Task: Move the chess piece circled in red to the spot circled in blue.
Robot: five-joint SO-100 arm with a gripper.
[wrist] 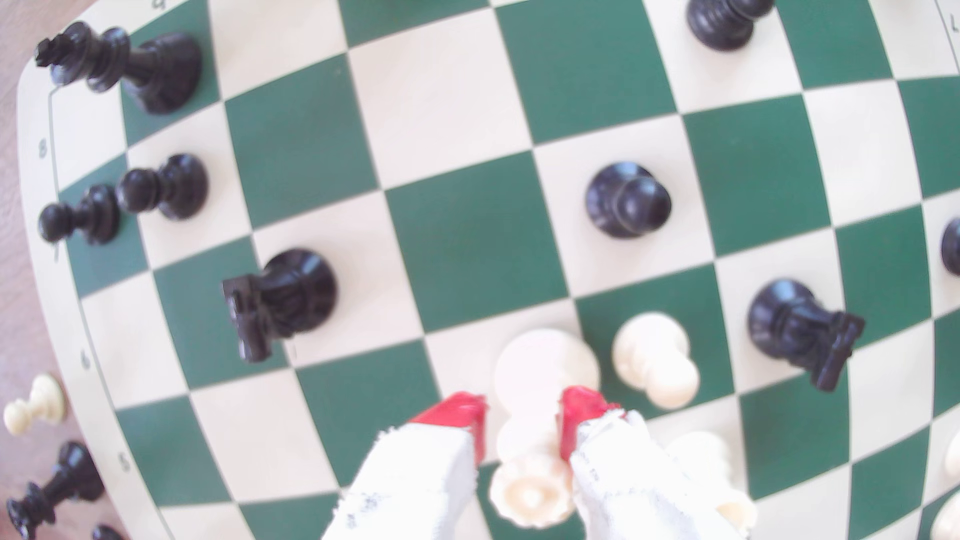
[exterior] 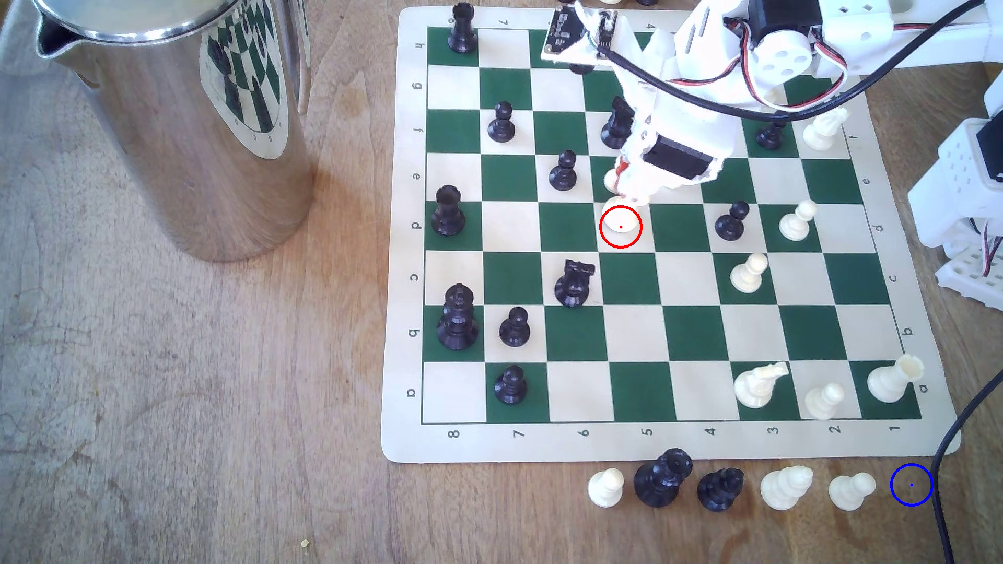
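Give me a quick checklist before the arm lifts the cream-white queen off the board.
1. Gripper straddles the tall cream-white plastic queen: ok.
2. Red-tipped fingers closed firmly on its waist: cannot tell.
3. Queen upright on its square: ok.
4. Neighbouring cream-white pawn apart from the fingers: ok, though close.
5. Blue-ringed spot of bare brown wood free of pieces: ok.
6. Black cable beside that spot: not ok, it touches the ring.

White queen [wrist: 540,394] seen from above, standing on a cream square of the green-and-cream board [wrist: 478,259]. The gripper [wrist: 523,415] is placed astride its slim waist, one red-tipped finger [wrist: 460,415] on either side; contact cannot be judged. A white pawn [wrist: 654,358] is set just beside the queen. Two black knights [wrist: 283,298] are seen further off, one to each side.
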